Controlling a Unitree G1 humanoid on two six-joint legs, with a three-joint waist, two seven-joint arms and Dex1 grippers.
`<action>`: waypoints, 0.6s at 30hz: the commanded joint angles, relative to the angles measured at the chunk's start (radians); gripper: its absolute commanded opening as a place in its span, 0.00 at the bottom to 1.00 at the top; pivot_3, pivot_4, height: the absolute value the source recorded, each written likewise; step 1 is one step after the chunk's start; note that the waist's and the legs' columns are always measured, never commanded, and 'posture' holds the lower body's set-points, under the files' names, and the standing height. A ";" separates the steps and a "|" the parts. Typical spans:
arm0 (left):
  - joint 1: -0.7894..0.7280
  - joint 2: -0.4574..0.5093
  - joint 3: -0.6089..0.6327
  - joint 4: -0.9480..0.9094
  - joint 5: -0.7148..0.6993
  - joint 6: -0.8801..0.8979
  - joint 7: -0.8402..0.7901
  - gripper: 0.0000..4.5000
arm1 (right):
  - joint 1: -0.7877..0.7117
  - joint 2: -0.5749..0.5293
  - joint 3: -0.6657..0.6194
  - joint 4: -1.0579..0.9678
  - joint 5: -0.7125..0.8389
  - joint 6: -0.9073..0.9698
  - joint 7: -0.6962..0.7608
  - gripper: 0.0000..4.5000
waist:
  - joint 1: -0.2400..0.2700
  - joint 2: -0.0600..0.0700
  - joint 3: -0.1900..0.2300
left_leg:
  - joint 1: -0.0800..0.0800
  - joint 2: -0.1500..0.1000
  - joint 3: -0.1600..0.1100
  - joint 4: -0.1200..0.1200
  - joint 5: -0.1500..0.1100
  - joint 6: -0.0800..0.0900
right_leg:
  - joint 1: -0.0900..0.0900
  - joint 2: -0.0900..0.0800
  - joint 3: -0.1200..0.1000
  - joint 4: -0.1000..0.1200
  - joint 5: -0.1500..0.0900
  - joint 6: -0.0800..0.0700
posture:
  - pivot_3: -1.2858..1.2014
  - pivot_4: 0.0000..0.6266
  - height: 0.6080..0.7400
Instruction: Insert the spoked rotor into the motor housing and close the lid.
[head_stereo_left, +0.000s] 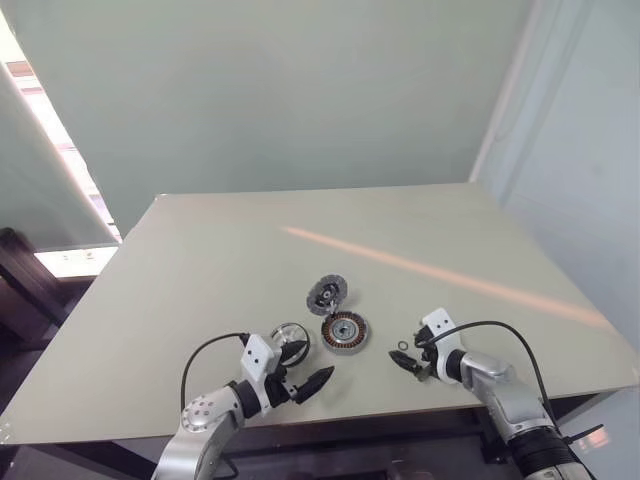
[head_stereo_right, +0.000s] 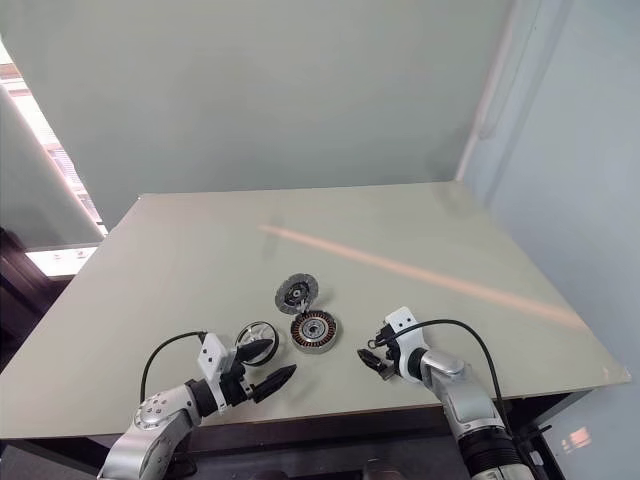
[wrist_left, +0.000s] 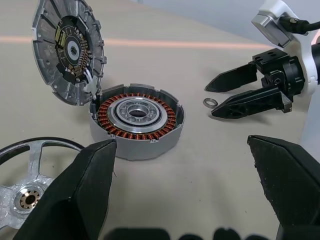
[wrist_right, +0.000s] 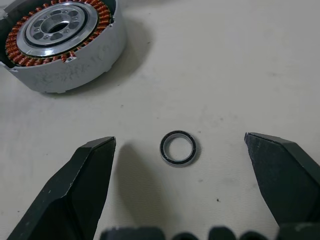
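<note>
A pale green wall (head_stereo_left: 300, 90) is seen behind the desk (head_stereo_left: 200, 260), and a light bluish wall (head_stereo_left: 590, 150) stands at the robot's right. A bright window strip (head_stereo_left: 50, 140) is seen at the left. The desk has a plain, matt grey-green top and is crossed slantwise by a faint orange band of light (head_stereo_left: 440, 272).

The left gripper (head_stereo_left: 318, 359) is held low over the near edge of the desk, its two black fingers (wrist_left: 85, 190) spread wide with nothing between them. The right gripper (head_stereo_left: 400, 352) is held close above the desk to the right of the parts. Its fingers (wrist_right: 85, 185) are likewise spread apart, with nothing pinched.

The motor housing (wrist_left: 135, 147), a grey cup with copper windings and a pale hub inside, is set flat near the middle of the desk, between the two grippers. The lid (wrist_left: 67, 47), a silvery disc with a dark centre and dark cut-outs, is propped tilted at the housing's far-left rim, its inner face turned toward the robot.

The spoked rotor (wrist_left: 37, 157), with silver spokes, a black rim and a brass-coloured hub, is laid flat on the desk just left of the housing and apart from it, near the left fingers.

A small dark ring (wrist_right: 178, 148) lies flat on the desk between the right fingers, touched by neither.
</note>
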 joint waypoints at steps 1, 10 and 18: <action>-0.008 0.002 -0.004 -0.039 0.003 -0.010 0.004 1.00 | -0.008 -0.002 0.005 -0.009 -0.004 -0.005 0.013 0.80 | 0.000 0.000 0.000 | 0.000 0.000 0.000 0.000 0.000 0.000 | 0.000 0.000 0.000 0.000 0.000 0.000 | 0.52 0.00 1.00; -0.010 0.005 -0.010 -0.038 0.004 -0.011 0.013 1.00 | -0.012 -0.005 -0.003 -0.009 -0.002 -0.002 0.008 0.16 | 0.000 0.000 0.000 | 0.000 0.000 0.000 0.000 0.000 0.000 | 0.000 0.000 0.000 0.000 0.000 0.000 | 0.52 0.00 1.00; -0.014 0.005 -0.009 -0.030 0.003 -0.014 0.015 1.00 | -0.026 0.012 -0.035 -0.023 0.016 -0.036 -0.011 0.16 | 0.000 0.000 0.000 | 0.000 0.000 0.000 0.000 0.000 0.000 | 0.000 0.000 0.000 0.000 0.000 0.000 | 0.52 0.00 1.00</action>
